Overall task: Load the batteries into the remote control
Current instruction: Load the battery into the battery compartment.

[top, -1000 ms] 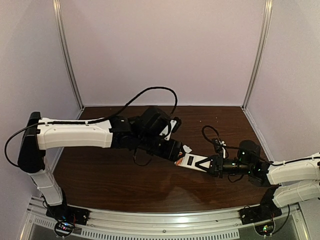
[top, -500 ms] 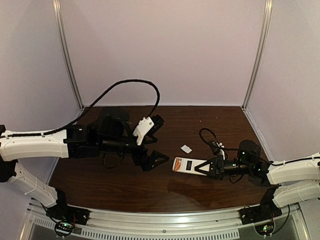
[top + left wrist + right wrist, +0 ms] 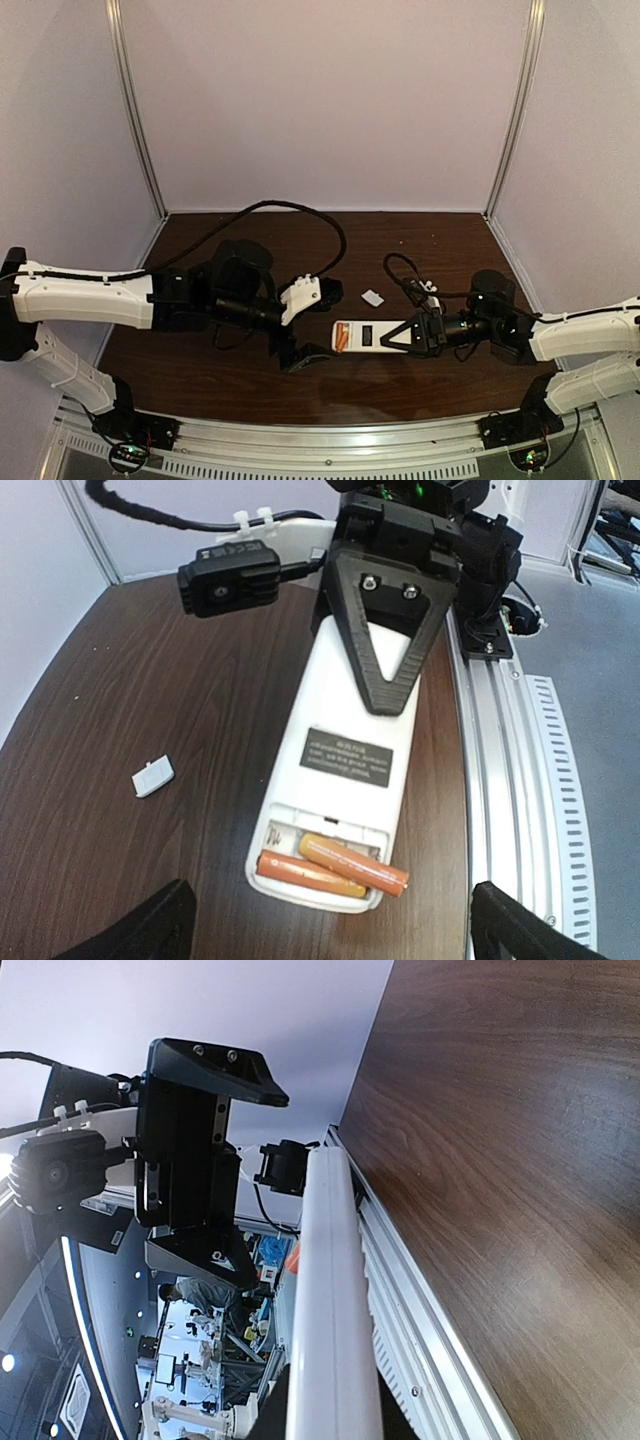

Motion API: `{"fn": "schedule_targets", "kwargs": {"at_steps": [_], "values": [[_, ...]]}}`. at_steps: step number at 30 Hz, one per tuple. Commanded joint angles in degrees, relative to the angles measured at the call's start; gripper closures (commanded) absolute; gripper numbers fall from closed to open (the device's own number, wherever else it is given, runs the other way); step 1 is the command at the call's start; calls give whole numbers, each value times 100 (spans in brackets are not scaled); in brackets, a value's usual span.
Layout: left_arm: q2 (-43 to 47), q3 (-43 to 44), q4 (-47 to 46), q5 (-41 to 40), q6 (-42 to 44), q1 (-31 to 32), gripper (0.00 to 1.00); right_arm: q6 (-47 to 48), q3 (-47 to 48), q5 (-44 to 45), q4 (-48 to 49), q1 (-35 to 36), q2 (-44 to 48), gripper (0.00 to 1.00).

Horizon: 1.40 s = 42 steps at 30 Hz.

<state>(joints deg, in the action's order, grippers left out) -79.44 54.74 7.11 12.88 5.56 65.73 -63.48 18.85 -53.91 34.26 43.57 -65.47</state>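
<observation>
The remote control point(image 3: 372, 335) is held back up above the table, my right gripper point(image 3: 412, 335) shut on its right end. In the left wrist view its open compartment holds the two orange batteries point(image 3: 330, 867): one point(image 3: 305, 874) lies down in its bay, the other point(image 3: 355, 864) rests slanted across it with one end past the rim. My left gripper point(image 3: 315, 325) stands open just left of that end, its fingertips point(image 3: 150, 930) wide at either side, touching nothing. The right wrist view shows the remote point(image 3: 330, 1310) edge-on between the fingers.
A small loose white cover piece point(image 3: 372, 297) lies on the table behind the remote, also seen in the left wrist view point(image 3: 152, 776). A metal rail point(image 3: 320, 445) runs along the table's near edge. Black cables loop over both arms.
My left gripper let go, opened wide and pulled back left from the remote's end, then settled facing it. The remote has shifted left, and both batteries now show in the compartment.
</observation>
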Motion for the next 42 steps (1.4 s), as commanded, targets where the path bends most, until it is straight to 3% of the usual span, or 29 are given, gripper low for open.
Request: {"fn": "schedule_targets", "kwargs": {"at_steps": [1, 13, 37, 42], "values": [[-141, -27, -397, 290, 282, 34, 3, 175, 217, -183, 67, 134, -91, 100], [-356, -7, -437, 626, 358, 35, 3, 246, 368, -247, 103, 356, -193, 100], [-565, 57, -639, 845, 52, -80, 30, 304, 453, -243, 117, 591, -266, 100], [-460, 1, -665, 966, 24, -88, 12, 308, 452, -227, 103, 591, -247, 100]]}}
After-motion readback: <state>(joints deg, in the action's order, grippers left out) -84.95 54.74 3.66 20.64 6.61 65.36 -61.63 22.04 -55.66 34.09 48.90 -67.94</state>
